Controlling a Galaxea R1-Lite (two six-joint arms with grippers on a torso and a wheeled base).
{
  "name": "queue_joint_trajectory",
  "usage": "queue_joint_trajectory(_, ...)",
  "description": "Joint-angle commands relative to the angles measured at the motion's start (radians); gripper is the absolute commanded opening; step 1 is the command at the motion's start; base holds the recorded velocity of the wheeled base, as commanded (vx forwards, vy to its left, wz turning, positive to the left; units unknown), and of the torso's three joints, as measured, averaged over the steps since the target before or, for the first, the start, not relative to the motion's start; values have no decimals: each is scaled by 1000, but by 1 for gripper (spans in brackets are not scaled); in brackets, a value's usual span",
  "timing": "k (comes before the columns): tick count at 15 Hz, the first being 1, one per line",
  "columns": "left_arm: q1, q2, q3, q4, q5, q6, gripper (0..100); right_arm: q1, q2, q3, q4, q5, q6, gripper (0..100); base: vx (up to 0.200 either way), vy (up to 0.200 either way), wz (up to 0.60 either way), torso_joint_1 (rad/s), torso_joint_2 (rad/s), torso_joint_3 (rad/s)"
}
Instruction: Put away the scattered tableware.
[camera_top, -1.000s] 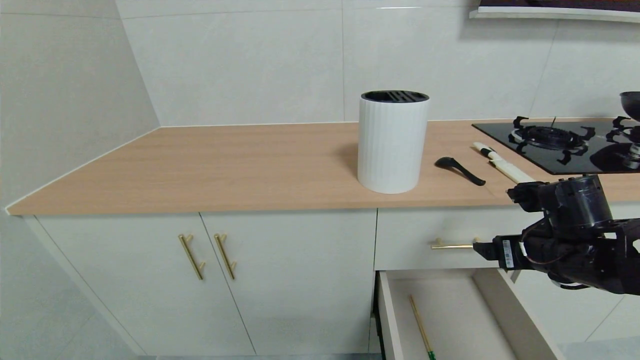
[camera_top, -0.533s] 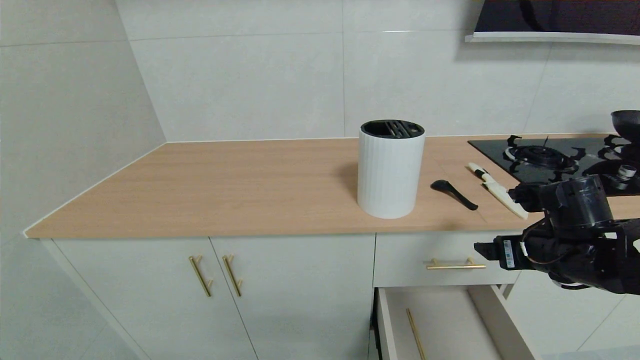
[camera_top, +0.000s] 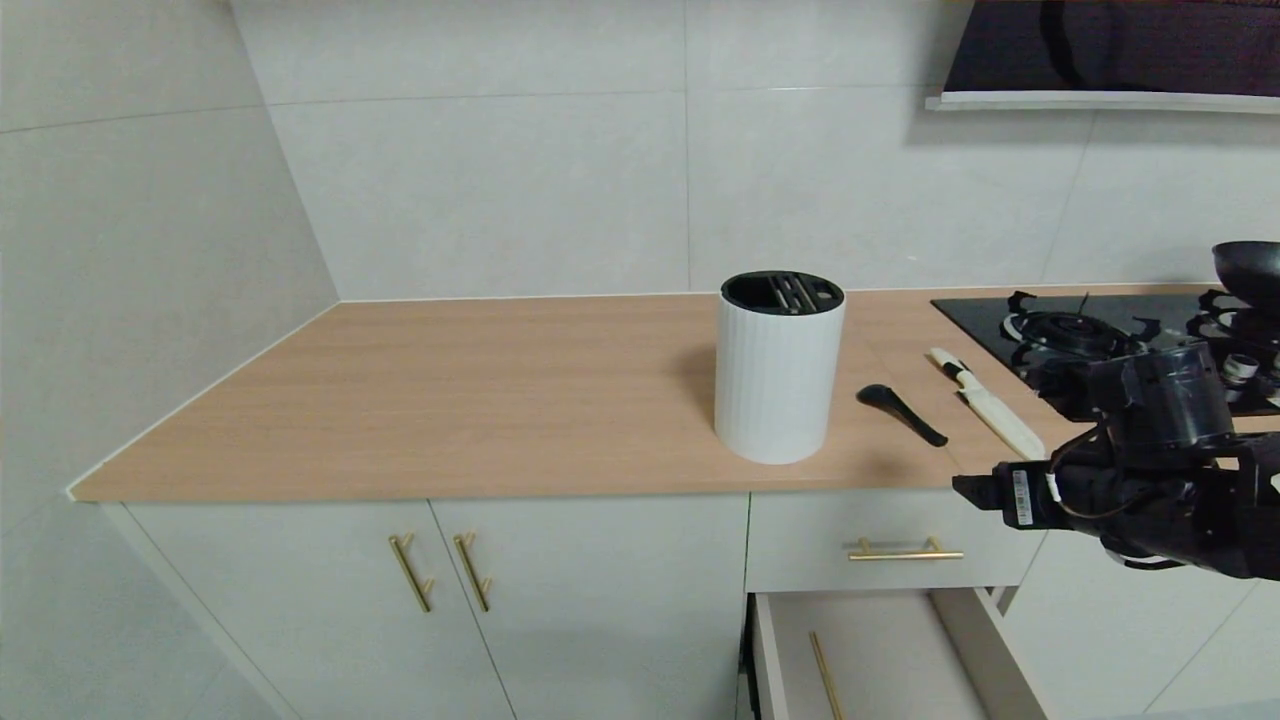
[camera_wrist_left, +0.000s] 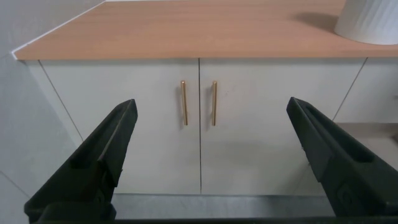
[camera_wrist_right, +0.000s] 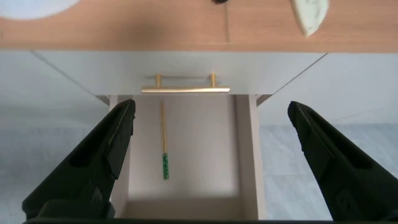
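lying on the tabletop (camera_top: 480, 400) beside the white holder (camera_top: 777, 385), a black spoon (camera_top: 900, 411) and a knife (camera_top: 987, 402) sit near each other but apart. one chopstick (camera_top: 826, 675) rests in the open drawer (camera_top: 770, 650) below. the right end effector (camera_wrist_right: 210, 106) hangs spread wide and empty before that drawer; the left end effector (camera_wrist_left: 211, 106), also wide, faces cupboard doors (camera_wrist_left: 124, 124). i'd say it's between items: next it needs to rise over the edge and close on a handle.
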Motion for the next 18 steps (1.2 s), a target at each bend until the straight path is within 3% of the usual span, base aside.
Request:
queue_joint_trajectory(1, 1, 0, -1, 0, 0, 0, 100, -18, 22, -21, -8, 17, -11, 100, 0, 0, 0, 0, 0, 0)
queue_joint_trajectory(8, 1, 0, 0, 0, 0, 0, 100, -136, 124, -163, -68, 300, -114, 100, 0, 0, 0, 0, 0, 0)
queue_joint_trajectory(9, -1, 0, 0, 0, 0, 0, 100, -167, 169, -198, -145, 389, -127, 100, 0, 0, 0, 0, 0, 0)
queue_joint_trajectory(12, 1, 0, 0, 0, 0, 0, 100, -204, 258, -267, -254, 418, -184, 100, 0, 0, 0, 0, 0, 0)
queue_joint_trajectory(15, -1, 0, 0, 0, 0, 0, 100, -219, 347, -347, -261, 540, -213, 100, 0, 0, 0, 0, 0, 0)
queue_joint_trajectory(18, 1, 0, -1, 0, 0, 0, 100, -248, 445, -442, -263, 553, -222, 100, 0, 0, 0, 0, 0, 0)
